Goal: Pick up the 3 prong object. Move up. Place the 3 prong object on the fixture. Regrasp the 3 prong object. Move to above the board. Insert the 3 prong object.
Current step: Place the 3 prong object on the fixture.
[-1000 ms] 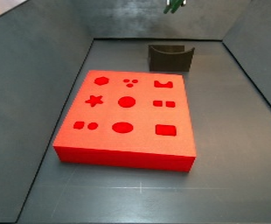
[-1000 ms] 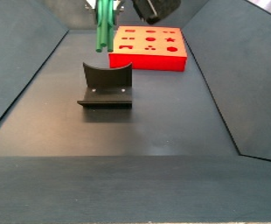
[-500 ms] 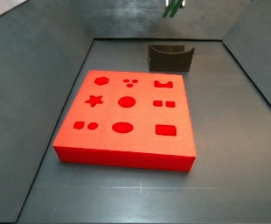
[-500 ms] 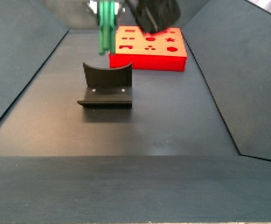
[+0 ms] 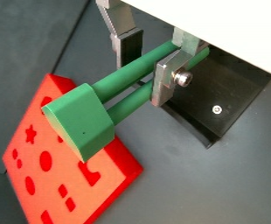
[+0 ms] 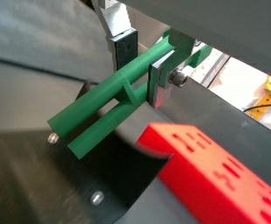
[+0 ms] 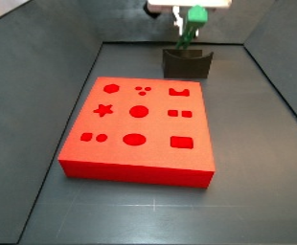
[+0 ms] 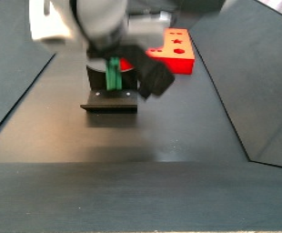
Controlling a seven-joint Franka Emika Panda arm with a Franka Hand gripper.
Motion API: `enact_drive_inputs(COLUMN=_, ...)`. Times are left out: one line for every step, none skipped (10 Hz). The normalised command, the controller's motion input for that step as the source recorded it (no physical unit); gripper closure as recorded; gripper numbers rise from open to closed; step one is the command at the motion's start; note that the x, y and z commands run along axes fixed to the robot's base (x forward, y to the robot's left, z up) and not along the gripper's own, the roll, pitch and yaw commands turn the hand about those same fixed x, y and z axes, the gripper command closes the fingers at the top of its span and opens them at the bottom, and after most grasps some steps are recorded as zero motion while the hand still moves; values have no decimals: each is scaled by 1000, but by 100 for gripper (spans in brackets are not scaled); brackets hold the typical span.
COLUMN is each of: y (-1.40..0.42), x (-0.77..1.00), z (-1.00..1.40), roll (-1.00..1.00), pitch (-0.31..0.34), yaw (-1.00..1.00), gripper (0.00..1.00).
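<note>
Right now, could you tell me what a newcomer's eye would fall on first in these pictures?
Probably the bright red board, lying flat mid-floor with its shaped cut-outs up. Next, the green 3 prong object, clamped between the gripper's silver fingers in both wrist views. In a side view it hangs just over the dark fixture behind the board.

Dark grey floor (image 7: 138, 206) carrying two things.
The board (image 7: 138, 124) is lying at centre; the fixture (image 7: 187, 63) is standing at its 1 o'clock, the gripper (image 7: 187, 21) hanging above.
</note>
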Motion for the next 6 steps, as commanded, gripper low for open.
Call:
enact_drive_inputs(y=137, x=192, z=-1000, roll=-214, pitch=36, yaw=-210, gripper=100)
enact_drive_inputs(y=114, x=157, z=-772, roll=-179, pitch=-3, yaw=-184, gripper=100)
enact_drive_inputs(y=98, x=139, z=-639, roll=-173, pitch=-18, yaw=-170, gripper=100)
enact_drive_inputs(y=73, x=103, z=-345, roll=-152, pitch=-49, yaw=-124, gripper=100)
enact_drive_inputs(y=93, x=83, z=-281, roll=-136, pitch=-60, yaw=-106, gripper=100)
enact_drive_inputs(y=116, x=64, z=-237, roll=-123, pitch=-72, yaw=-77, gripper=100)
